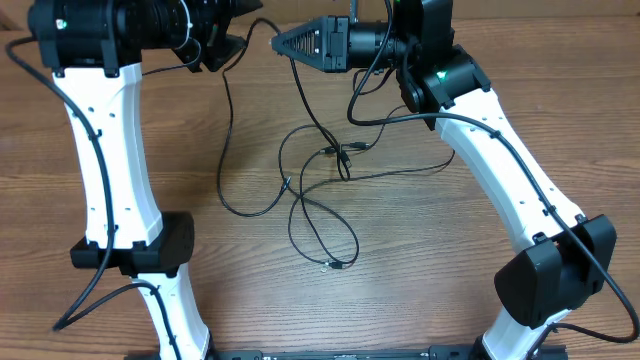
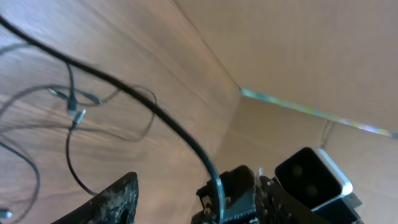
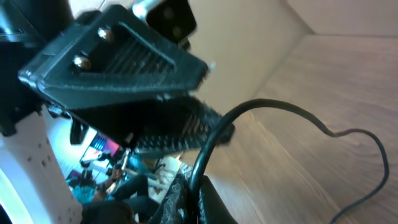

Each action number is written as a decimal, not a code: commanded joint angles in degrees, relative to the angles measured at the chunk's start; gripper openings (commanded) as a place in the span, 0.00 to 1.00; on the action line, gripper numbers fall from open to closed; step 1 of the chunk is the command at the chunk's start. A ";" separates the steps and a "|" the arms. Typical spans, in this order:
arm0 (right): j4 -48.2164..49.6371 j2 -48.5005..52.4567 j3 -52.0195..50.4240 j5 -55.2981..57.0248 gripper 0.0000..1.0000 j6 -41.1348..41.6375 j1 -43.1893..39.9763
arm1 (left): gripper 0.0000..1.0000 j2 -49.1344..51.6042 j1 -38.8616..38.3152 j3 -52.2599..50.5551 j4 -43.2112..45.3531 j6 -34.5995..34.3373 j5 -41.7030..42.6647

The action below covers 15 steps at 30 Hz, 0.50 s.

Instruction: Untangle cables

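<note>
The right gripper (image 1: 280, 43) is pressed shut, pinching one strand of the cables (image 1: 343, 155); the left gripper (image 1: 245, 25), just beside it, stands spread; near the right gripper, the strands lie crossed on the table (image 1: 420, 260); I judge most of the separating is not yet done.

Three thin black cables (image 1: 344, 168), loosely tangled, mid-table. The crossing point, with small plugs (image 1: 340, 152), sits near centre. One strand climbs from it toward 12 o'clock, lifted off the wood. A long strand sweeps down the 9 o'clock side and curls back in. A loop hangs toward 6 o'clock, ending in a silver-tipped plug (image 1: 336, 265). One strand trails flat toward 3 o'clock.
</note>
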 commanded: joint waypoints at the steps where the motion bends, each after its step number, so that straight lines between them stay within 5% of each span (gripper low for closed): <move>1: 2.54 -2.10 1.66 1.77 0.04 2.49 -0.04 | 0.63 1.75 -0.37 0.02 0.09 -4.50 3.72; 15: 5.77 -2.10 1.66 -1.81 0.04 5.09 0.02 | 0.60 2.16 -0.37 -0.15 6.21 -10.47 1.86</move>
